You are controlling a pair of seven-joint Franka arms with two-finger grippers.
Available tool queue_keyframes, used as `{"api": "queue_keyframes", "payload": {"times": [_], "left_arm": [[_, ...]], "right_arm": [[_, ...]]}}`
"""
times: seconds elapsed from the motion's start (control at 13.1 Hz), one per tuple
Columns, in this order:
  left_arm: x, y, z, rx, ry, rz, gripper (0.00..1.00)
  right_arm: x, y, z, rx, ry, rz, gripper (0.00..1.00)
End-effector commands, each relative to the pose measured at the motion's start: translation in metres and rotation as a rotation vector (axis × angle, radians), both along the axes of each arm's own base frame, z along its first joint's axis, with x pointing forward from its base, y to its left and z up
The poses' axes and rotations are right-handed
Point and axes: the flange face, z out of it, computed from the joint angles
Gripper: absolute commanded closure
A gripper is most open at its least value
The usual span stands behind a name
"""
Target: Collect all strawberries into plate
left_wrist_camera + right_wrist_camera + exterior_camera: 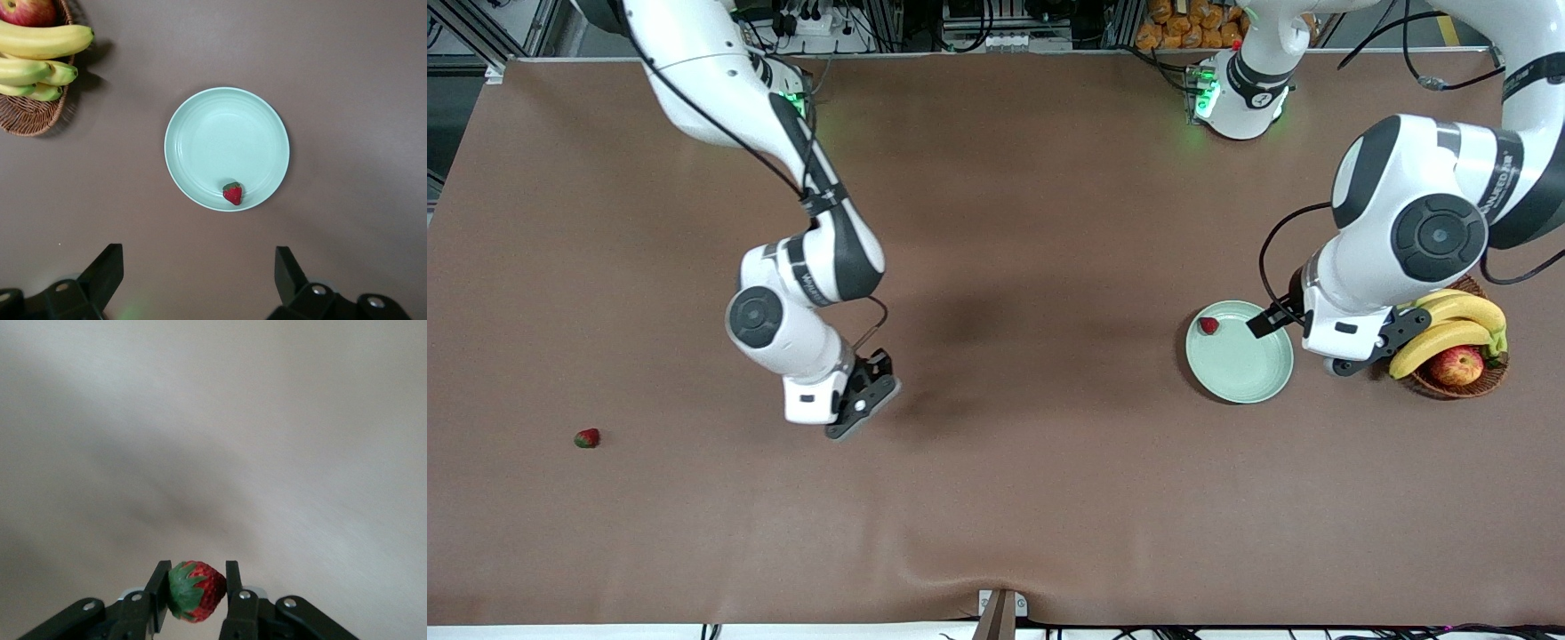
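Lower left of frame: one strawberry [587,437] loose on the brown bench [996,498]; just left of centre, right hand [860,411] aloft over bare bench, pinched shut on a second strawberry [195,591]; at right, mint-green plate [1249,373] carrying a third strawberry [1208,325] near its rim; left hand [1303,333] spread wide above plate's edge, holding nothing; beside it, wicker basket [1432,382] with bananas [1449,324] and apple [1456,365].

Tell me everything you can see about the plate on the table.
The plate is round, shallow and pale mint green, with a raised rim and a plain glossy surface, possibly plastic or glazed ceramic. It lies flat on the brown table toward the left arm's end, beside the wicker basket of fruit. One small red strawberry with a green top rests inside near its rim. The left tool is open above the plate's edge, not touching it.
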Motion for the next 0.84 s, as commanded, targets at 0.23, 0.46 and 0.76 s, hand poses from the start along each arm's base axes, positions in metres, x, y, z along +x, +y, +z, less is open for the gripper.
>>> {"api": "queue_keyframes", "payload": {"times": [0.23,0.46,0.76], "left_arm": [[0.0,-0.013,0.005,-0.071,0.024,0.009,0.0],[0.0,-0.027,-0.006,-0.059,0.032,0.056,0.0],[0.004,-0.057,-0.048,-0.042,0.051,0.131,0.0]], "right_arm": [[-0.044,0.137,-0.043,0.049,-0.055,-0.029,1.0],[-0.065,0.181,-0.071,0.088,-0.125,-0.071,1.0],[-0.086,0.223,-0.076,0.158,-0.114,-0.108,1.0]]}}
